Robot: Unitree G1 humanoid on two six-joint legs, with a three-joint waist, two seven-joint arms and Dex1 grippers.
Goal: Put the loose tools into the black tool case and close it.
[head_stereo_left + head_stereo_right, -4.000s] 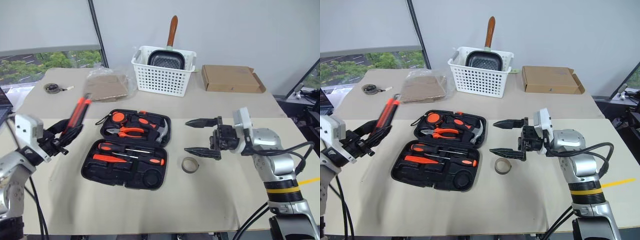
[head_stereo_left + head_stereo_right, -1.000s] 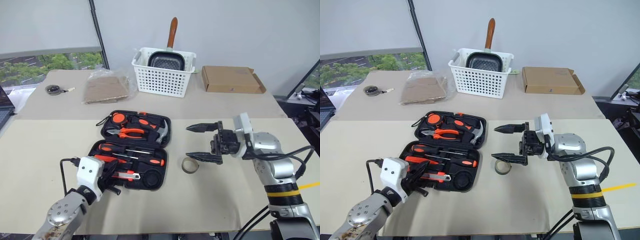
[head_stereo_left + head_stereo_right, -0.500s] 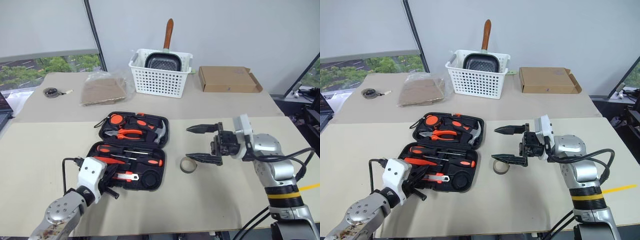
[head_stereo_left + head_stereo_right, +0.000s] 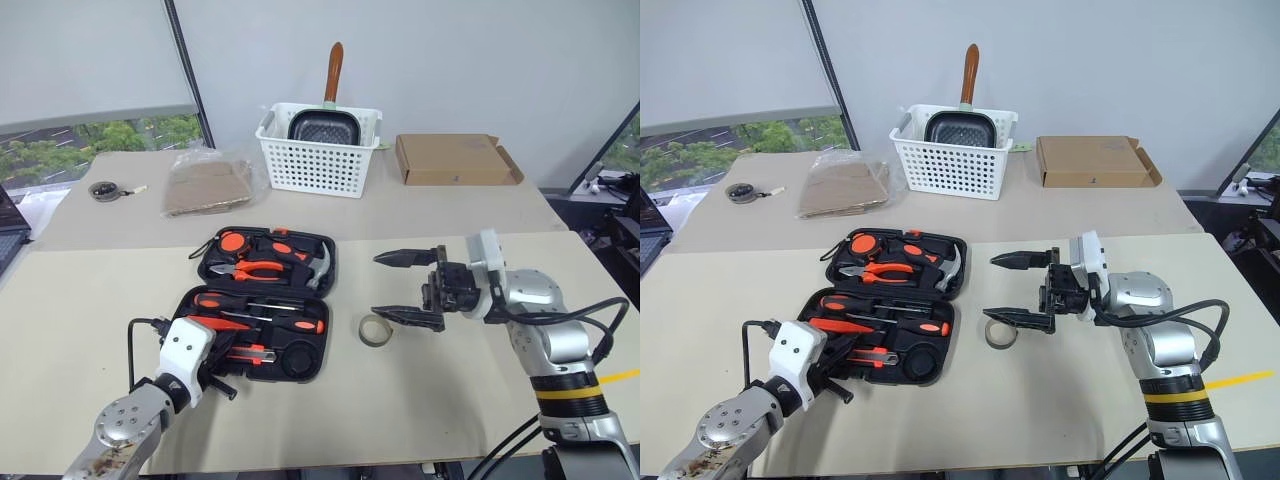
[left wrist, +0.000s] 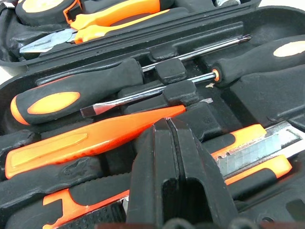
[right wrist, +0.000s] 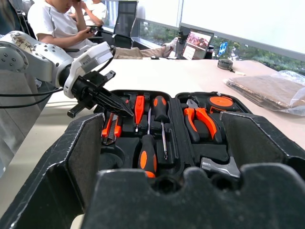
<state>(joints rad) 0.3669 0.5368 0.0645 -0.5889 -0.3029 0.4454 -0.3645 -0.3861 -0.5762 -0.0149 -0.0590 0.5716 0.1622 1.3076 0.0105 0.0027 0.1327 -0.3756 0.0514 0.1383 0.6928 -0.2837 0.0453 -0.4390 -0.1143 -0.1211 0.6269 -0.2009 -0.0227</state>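
Change: four seconds ago the left fingers (image 4: 225, 368) held a knife (image 4: 250, 353) up at far left; now they are pressed together at the open case (image 4: 262, 303), knife inside
Right fingers (image 4: 407, 287): wide apart over the tape roll (image 4: 376, 330)
Table (image 4: 90, 300): beige; basket (image 4: 320, 150) and box (image 4: 455, 159) far, window behind

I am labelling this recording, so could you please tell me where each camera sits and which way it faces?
Left and right eye views: on the head, looking forward and down over the table; both arms show.
Left wrist view: on the left wrist, looking along the shut left fingers into the tool case.
Right wrist view: on the right wrist, looking between its open fingers across the case at the left gripper.
All share the case's screwdrivers.
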